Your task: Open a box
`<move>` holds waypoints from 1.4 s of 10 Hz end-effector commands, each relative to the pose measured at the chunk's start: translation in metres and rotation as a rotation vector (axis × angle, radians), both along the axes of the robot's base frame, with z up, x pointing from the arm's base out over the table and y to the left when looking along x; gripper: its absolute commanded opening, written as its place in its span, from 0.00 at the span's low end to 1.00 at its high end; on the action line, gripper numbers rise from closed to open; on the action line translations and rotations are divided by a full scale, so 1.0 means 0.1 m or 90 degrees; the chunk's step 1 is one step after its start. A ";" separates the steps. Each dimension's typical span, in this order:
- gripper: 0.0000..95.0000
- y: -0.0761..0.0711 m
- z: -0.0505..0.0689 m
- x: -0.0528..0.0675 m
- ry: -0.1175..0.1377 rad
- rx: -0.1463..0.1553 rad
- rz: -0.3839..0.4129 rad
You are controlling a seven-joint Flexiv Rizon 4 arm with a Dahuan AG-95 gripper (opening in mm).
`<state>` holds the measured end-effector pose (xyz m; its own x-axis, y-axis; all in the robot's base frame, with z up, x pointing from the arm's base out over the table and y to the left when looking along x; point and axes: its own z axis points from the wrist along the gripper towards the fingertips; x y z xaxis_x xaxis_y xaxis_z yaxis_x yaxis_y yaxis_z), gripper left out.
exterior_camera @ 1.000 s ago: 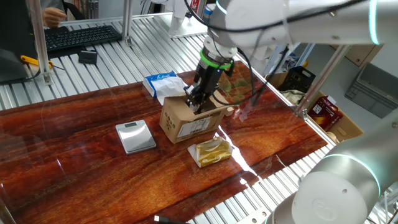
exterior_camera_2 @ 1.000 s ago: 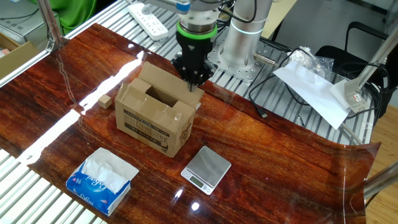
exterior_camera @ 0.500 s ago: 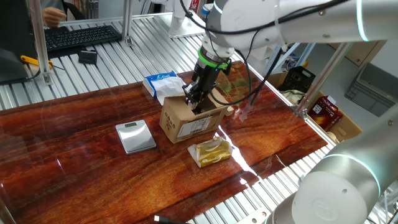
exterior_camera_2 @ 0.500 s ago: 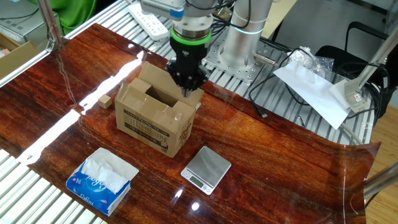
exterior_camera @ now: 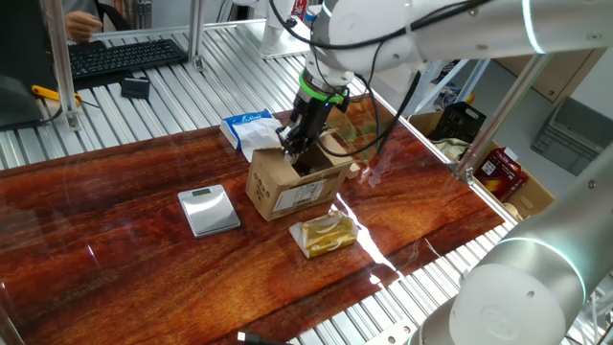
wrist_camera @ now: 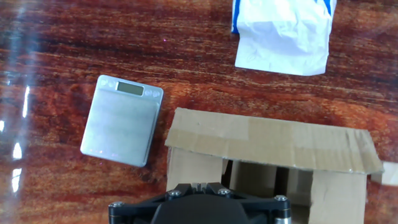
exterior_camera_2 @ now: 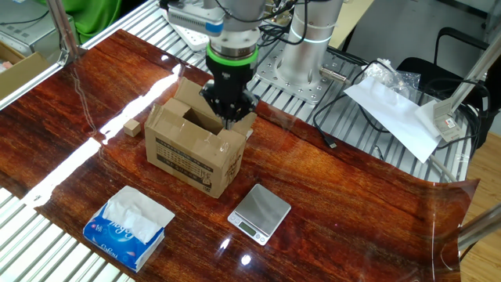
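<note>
The box (exterior_camera: 292,187) is a small brown carton with a white printed label on its side, standing mid-table. It also shows in the other fixed view (exterior_camera_2: 192,149) and the hand view (wrist_camera: 273,146). Its top is partly open: one long flap is folded outward and a dark gap shows inside. My gripper (exterior_camera: 292,149) points down at the box's top edge, with its tip (exterior_camera_2: 227,119) at the opening by the far flap. Its fingers look pressed together and hold nothing. In the hand view only the gripper's black base (wrist_camera: 199,186) shows, just over the box.
A silver scale (exterior_camera: 208,209) (exterior_camera_2: 260,211) (wrist_camera: 121,118) lies beside the box. A blue-and-white tissue packet (exterior_camera: 251,129) (exterior_camera_2: 129,227) (wrist_camera: 283,34) and a gold foil pack (exterior_camera: 326,233) lie close by. A small wooden block (exterior_camera_2: 131,125) sits next to the box. The robot's base (exterior_camera_2: 301,47) stands behind it.
My gripper has slid sideways along the box's top, toward the tissue packet's side. The box and other objects have not moved.
</note>
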<state>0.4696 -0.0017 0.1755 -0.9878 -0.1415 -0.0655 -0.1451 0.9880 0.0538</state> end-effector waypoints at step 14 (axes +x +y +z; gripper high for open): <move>0.00 0.00 -0.01 0.04 -0.006 -0.019 -0.050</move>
<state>0.4752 -0.0009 0.1732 -0.9956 -0.0649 -0.0681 -0.0668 0.9975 0.0252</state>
